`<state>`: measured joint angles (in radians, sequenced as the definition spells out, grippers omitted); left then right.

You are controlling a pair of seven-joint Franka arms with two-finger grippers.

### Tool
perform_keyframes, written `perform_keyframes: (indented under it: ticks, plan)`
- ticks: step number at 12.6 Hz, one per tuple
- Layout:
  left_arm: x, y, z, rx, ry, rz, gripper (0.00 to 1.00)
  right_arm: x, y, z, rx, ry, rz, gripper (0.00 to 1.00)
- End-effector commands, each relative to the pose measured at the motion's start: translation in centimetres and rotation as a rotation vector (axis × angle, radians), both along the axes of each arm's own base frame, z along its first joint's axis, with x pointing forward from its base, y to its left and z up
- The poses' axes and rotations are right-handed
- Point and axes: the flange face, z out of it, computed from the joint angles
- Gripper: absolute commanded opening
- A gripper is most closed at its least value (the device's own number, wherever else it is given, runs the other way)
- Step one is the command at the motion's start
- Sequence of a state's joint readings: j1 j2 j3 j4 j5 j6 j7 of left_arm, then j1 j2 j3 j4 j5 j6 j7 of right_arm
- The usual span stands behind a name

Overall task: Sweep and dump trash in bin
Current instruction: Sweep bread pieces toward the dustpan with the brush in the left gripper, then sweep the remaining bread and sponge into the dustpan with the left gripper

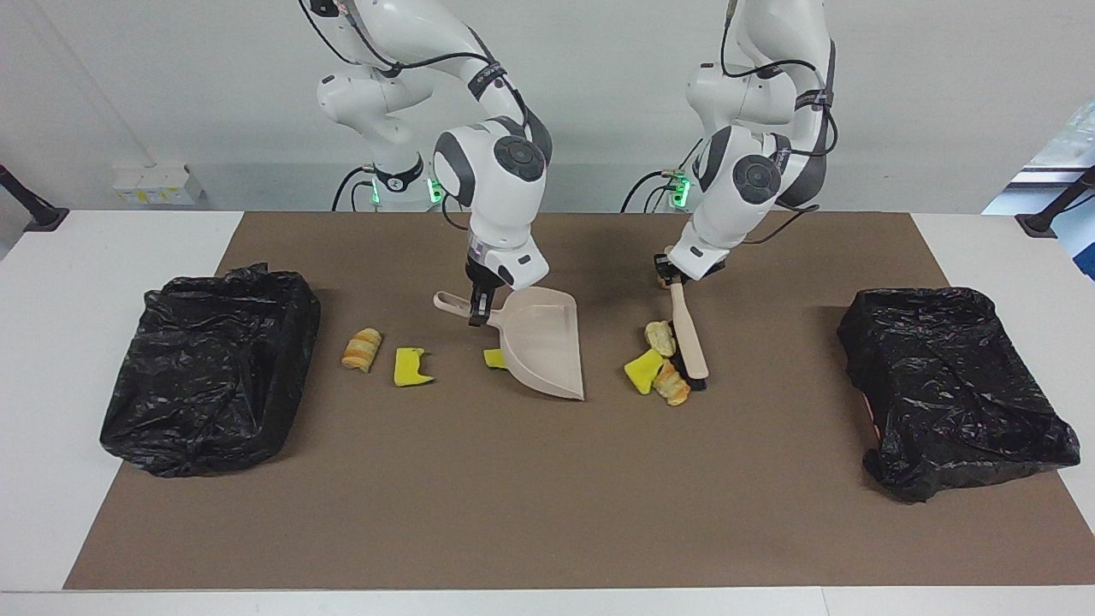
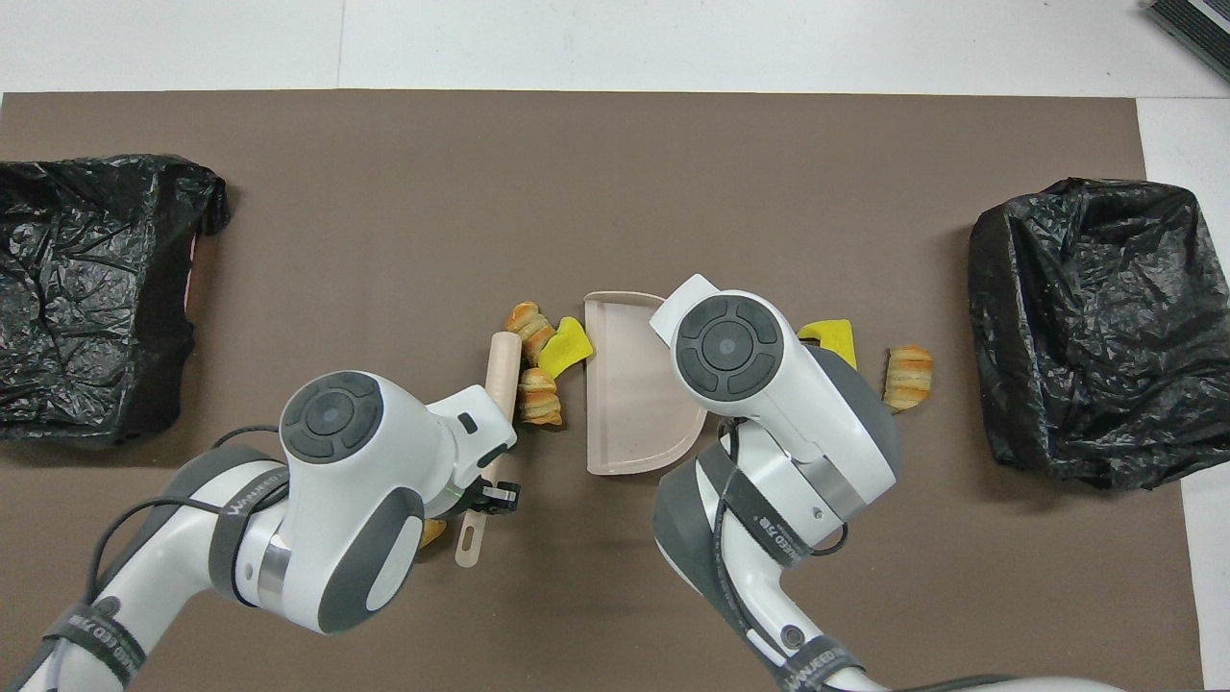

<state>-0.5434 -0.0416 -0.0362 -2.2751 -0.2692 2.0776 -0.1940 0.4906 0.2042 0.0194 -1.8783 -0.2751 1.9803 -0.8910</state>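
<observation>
- Beige brush (image 1: 689, 332) clamped by its handle in the left gripper (image 1: 673, 278), fingers closed tight on it; bristle end down on the table below the gripper, pressed against a cluster of trash (image 1: 654, 370) — one yellow scrap, two bread-like lumps.
- Beige dustpan (image 1: 543, 342) gripped at the handle by the right gripper (image 1: 477, 310), closed on it; pan tilted, open lip toward the brush.
- Sweeping step in hand, judging by the layout: cluster near the pan's lip, not yet inside.
- Next move likely calls for a short, low push toward the right gripper's pan, bristles kept down.
- More trash to collect: one lump under the left gripper, three bits by the right gripper, away from the brush.
- Black-lined bins (image 1: 210, 364) at both table ends, well apart from either gripper.
</observation>
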Motion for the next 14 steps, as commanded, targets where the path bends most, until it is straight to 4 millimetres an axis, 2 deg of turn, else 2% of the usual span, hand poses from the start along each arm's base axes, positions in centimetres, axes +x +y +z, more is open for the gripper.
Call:
perform_keyframes:
  ticks: [1, 3, 4, 6, 8, 9, 12, 14]
  plan:
    - [-1.1, -4.3, 2.1, -0.073, -0.022, -0.066, 0.0, -0.3, 0.3, -0.5, -0.014, -0.015, -0.005, 0.0]
    - [-1.6, -6.1, 2.9, -0.085, -0.032, -0.097, 0.0, -0.3, 0.3, -0.5, -0.012, -0.014, -0.006, 0.0]
    - [-1.4, -6.8, 4.3, -0.097, -0.045, -0.102, 0.0, -0.3, 0.3, -0.5, -0.013, -0.016, -0.005, 0.0]
    - [-1.2, -6.9, 7.2, -0.105, -0.033, -0.106, 0.0, -0.2, 0.3, -0.5, -0.011, -0.015, -0.007, 0.0]
    - [-2.1, -5.4, 9.8, -0.088, 0.018, -0.108, 0.0, -0.3, 0.3, -0.5, -0.011, -0.015, -0.006, 0.0]
    - [-2.7, -4.0, 10.2, -0.047, 0.068, -0.092, 0.0, -0.3, 0.3, -0.5, -0.011, -0.015, -0.006, 0.0]
    - [-2.6, 0.5, 9.6, 0.141, 0.167, 0.051, 0.0, -0.2, 0.2, -0.5, -0.011, -0.015, -0.007, 0.0]
    - [-3.2, 2.1, 9.4, 0.267, 0.184, 0.195, 0.0, -0.2, 0.3, -0.5, -0.011, -0.015, -0.007, 0.0]
